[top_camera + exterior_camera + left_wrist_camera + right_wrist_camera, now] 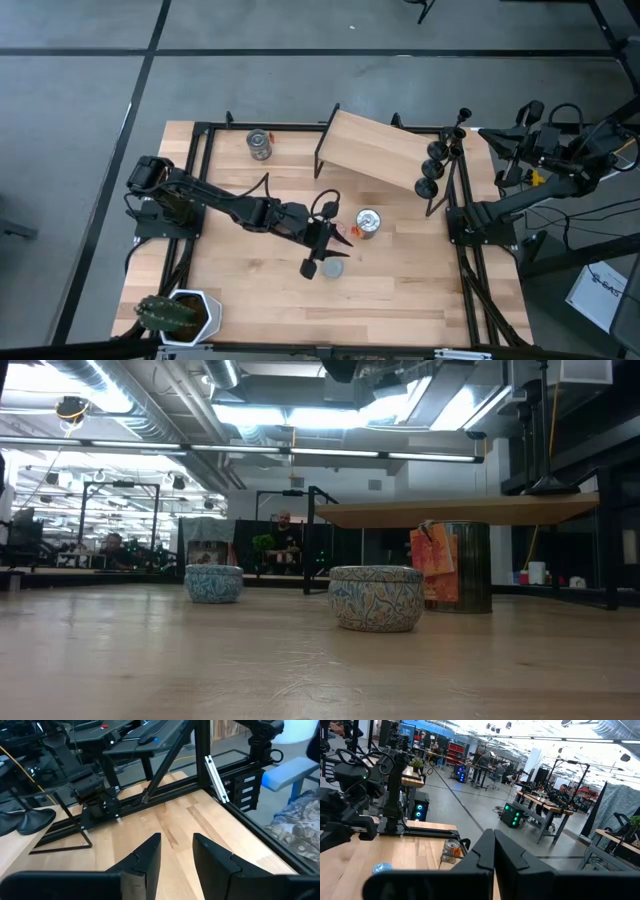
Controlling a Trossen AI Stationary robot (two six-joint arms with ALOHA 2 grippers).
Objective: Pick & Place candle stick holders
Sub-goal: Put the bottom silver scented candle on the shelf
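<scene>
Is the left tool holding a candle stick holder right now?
No: in the left wrist view the left tool has only bare table showing in the gap between its parted fingers.

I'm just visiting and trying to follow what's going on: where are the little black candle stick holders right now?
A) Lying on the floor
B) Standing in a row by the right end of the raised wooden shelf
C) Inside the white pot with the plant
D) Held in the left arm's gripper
B: the high view shows the candle stick holders upright in a row at the right end of the wooden shelf.
</scene>
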